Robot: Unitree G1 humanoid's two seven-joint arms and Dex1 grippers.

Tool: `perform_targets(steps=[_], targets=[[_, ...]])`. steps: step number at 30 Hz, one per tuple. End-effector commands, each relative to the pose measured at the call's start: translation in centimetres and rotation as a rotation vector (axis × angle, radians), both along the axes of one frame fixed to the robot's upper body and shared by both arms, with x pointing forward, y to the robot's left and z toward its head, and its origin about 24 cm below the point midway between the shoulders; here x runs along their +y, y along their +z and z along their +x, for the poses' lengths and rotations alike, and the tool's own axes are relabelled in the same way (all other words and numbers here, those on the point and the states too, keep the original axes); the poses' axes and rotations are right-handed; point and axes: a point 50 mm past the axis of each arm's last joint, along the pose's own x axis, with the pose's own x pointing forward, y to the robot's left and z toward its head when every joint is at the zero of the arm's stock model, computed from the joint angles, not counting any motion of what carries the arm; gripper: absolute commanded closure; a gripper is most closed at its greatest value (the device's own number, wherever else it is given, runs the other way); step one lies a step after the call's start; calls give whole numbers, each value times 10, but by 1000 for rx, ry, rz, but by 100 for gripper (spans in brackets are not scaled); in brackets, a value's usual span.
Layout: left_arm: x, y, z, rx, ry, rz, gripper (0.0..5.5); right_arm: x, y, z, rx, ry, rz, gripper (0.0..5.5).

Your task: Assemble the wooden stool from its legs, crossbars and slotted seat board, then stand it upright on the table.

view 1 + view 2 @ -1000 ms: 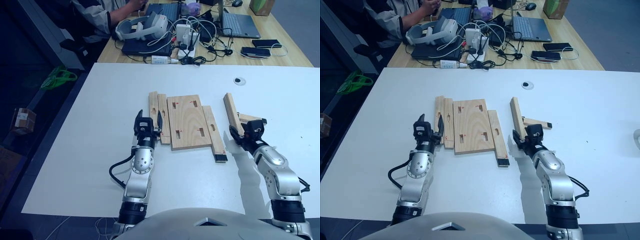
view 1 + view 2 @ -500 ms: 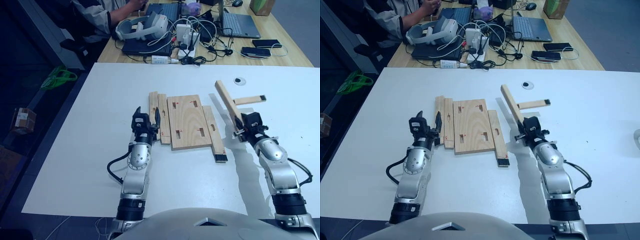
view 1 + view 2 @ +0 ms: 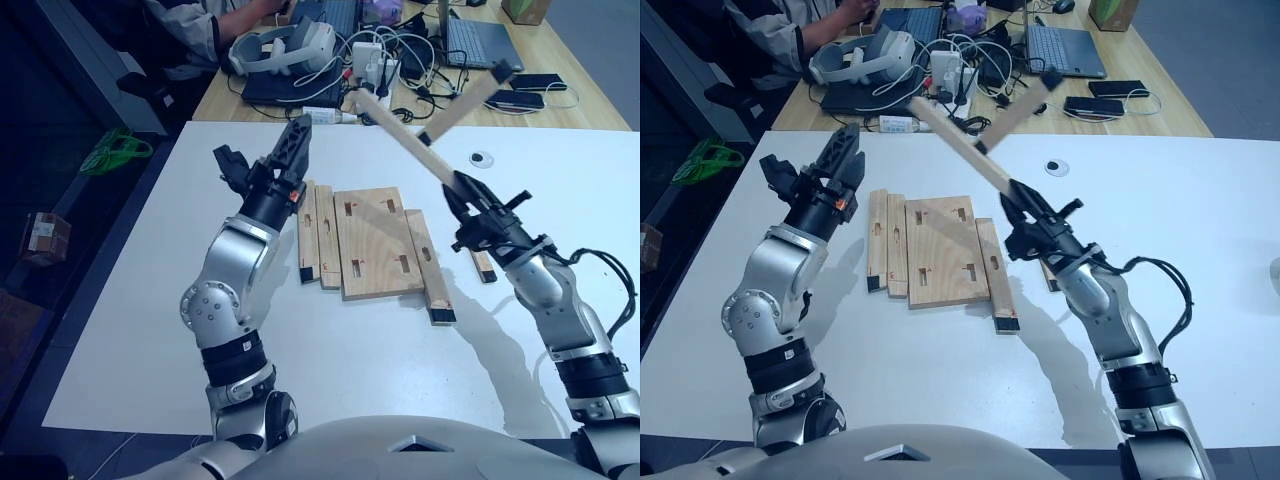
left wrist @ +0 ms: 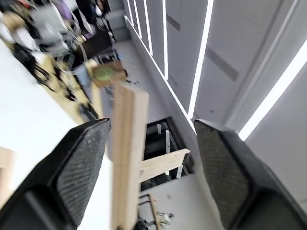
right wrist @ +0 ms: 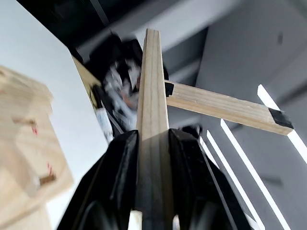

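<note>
Wooden stool leg (image 3: pixel 405 138), pale square-cut timber, black-tipped crossbar (image 3: pixel 465 100) joined as a T: I am holding it aloft, right claw (image 3: pixel 462 195) clamped on its lower end. Left claw (image 3: pixel 262 155) gaping, empty. Flat slotted pale-wood seat board (image 3: pixel 375 245) lying below both claws, loose legs (image 3: pixel 325 235) flanking; most assembly remaining.

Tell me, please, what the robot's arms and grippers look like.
The left arm and right arm are rounded silver-grey shells with black joint bands. A black cable loops beside the right forearm. The left gripper and right gripper are black, each with two tapered fingers; the pads have a fine grid texture.
</note>
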Motion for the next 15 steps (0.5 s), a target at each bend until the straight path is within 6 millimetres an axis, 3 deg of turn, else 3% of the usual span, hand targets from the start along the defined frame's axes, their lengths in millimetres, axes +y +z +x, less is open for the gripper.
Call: perform_targets(steps=[1,9,15], targets=[[-4,4,6,61,-59,-31,225,19,4,-3,-101,123,-44,456],[0,-9,12,163,-29,10,225,23,-4,-5,-129,153,-93,456],[1,-16,15,186,5,57,316,22,-6,-5,-173,142,-134,456]])
